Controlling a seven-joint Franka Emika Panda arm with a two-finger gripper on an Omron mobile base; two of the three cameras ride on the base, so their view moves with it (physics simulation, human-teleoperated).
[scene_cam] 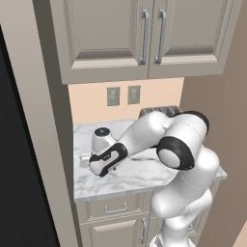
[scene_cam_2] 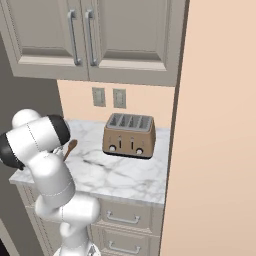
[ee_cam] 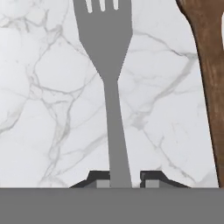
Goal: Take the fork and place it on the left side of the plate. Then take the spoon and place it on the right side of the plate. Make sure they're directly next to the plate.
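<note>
arm: we've got it folded low over the marble bench (scene_cam: 135, 176), wrist pointing down
pincer (ee_cam: 120, 184): open around the fork (ee_cam: 109, 65) handle
fork: flat on the bench, spoon (ee_cam: 209, 70) just beside it

White marble counter (scene_cam_2: 125, 177) – toaster (scene_cam_2: 129, 135), fork (ee_cam: 109, 87), seemingly spoon (ee_cam: 210, 78)

White arm (scene_cam_2: 47, 170) rises at lower left, dark joint near left edge. Brown wooden spoon (scene_cam_2: 70, 148) pokes out just beside arm's upper link, lying on marble counter (scene_cam_2: 120, 175). Copper four-slot toaster (scene_cam_2: 129, 135) stands toward back of counter, near beige wall (scene_cam_2: 215, 150). Two outlets (scene_cam_2: 109, 97) on backsplash. Grey cabinets (scene_cam_2: 95, 35) above, drawers (scene_cam_2: 122, 219) below.
</note>
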